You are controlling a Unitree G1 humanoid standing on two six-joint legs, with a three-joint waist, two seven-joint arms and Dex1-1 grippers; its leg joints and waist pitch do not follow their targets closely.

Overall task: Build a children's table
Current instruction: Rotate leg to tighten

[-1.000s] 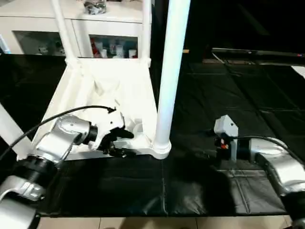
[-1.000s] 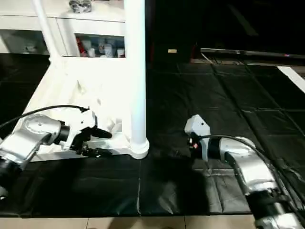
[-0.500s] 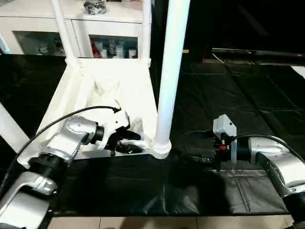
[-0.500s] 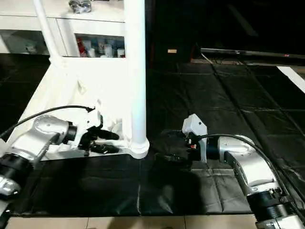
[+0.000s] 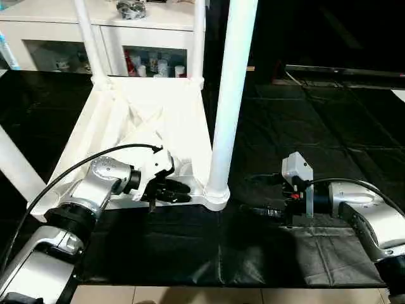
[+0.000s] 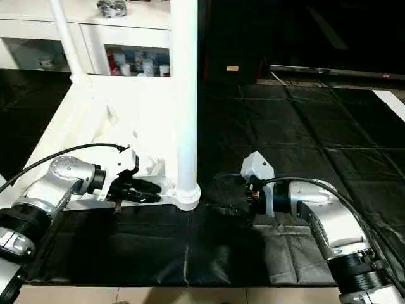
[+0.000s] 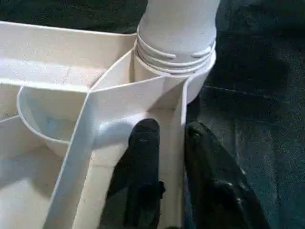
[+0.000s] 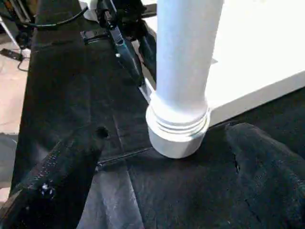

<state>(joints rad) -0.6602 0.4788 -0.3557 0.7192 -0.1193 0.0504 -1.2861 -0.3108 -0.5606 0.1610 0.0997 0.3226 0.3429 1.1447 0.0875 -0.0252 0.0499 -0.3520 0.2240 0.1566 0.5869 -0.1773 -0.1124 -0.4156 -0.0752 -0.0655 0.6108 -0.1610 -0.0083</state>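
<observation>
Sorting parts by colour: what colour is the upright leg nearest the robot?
White, like the tabletop. The leg shows best in the left eye view.

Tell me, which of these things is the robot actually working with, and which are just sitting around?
Part of the job:
- upturned white table top
- near leg standing in its corner socket
- two far legs
- left gripper at the top's near rim
- right gripper

Just lying about:
- white cabinet
- black mat
</observation>
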